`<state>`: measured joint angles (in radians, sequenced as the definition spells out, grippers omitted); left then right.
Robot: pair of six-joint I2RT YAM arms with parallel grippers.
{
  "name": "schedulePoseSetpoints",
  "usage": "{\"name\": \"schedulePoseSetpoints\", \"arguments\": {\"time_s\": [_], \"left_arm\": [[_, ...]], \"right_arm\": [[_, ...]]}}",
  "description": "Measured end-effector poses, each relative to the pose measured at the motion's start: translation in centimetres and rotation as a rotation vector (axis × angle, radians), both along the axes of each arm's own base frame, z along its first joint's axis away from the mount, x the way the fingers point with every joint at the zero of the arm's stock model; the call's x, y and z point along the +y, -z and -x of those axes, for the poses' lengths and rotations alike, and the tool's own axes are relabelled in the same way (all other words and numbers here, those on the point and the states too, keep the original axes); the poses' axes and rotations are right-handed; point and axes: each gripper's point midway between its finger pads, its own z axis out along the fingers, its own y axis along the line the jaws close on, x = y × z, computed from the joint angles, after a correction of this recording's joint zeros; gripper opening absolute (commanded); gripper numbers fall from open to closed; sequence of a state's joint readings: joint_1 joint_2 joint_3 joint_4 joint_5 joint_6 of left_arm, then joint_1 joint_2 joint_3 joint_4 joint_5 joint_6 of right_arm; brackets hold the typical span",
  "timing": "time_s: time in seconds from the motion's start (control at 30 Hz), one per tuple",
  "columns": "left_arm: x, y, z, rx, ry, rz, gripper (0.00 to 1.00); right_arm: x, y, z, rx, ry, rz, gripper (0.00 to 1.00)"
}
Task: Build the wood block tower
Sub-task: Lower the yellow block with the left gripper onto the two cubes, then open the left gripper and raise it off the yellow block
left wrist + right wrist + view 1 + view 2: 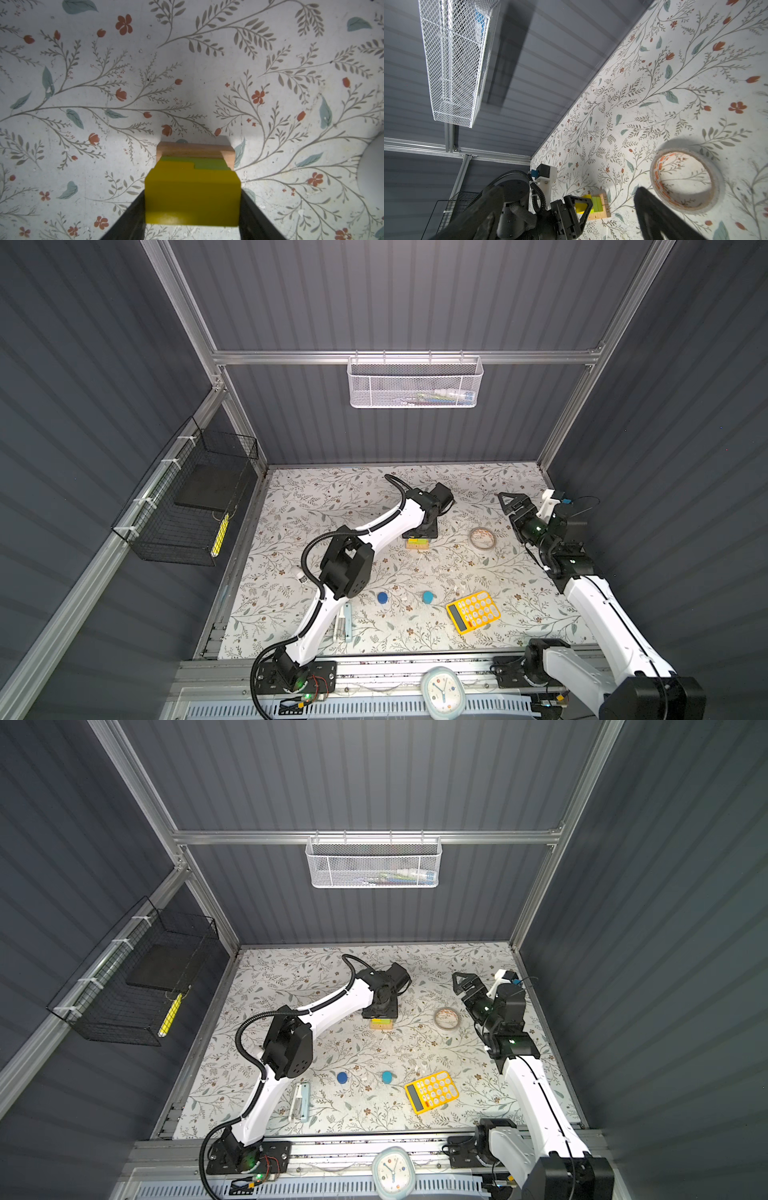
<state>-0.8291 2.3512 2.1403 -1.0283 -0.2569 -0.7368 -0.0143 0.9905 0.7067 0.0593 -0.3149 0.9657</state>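
Toward back-centre of table (449,568), left gripper (193,199) lets go of yellow block (192,180), atop lime-green blocks (209,164) on tan bars (195,150). Best move, likely: square edges with layer below, part jaws slowly, lift straight up. Left arm (386,522) stretched forward, wrist pointing down. Right gripper (513,504) spread wide, empty, near tape roll (482,538).

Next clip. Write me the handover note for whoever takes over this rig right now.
Left gripper: letting go of a yellow block, over the lime-green blocks.
Right gripper: open, empty, near the tape roll.
Done: lime-green blocks sit on tan bars, mid-table.
To do: release the yellow block, but leave the two blue caps lying loose near the yellow calculator.
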Motion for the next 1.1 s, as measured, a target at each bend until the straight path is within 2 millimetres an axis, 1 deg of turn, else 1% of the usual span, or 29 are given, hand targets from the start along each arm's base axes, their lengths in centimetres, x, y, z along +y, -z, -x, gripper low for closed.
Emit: {"name": "schedulePoseSetpoints", "arguments": {"time_s": [0.43,0.87,1.0,1.1], "left_arm": [[-0.1,0.0,0.1,0.004,0.002,0.004,0.7],[-0.1,-0.1,0.1,0.002,0.02,0.0,0.81],[0.0,-1.3,0.2,-0.012,0.026,0.012,0.83],[0.2,-3.1,0.2,-0.038,0.027,0.034,0.83]], "right_arm": [[0.0,0.0,0.0,0.001,0.0,0.0,0.99],[0.0,0.3,0.0,0.007,0.0,0.0,0.99],[0.0,0.4,0.0,0.01,0.0,0.0,0.99],[0.0,0.6,-0.1,0.015,0.0,0.001,0.99]]}}
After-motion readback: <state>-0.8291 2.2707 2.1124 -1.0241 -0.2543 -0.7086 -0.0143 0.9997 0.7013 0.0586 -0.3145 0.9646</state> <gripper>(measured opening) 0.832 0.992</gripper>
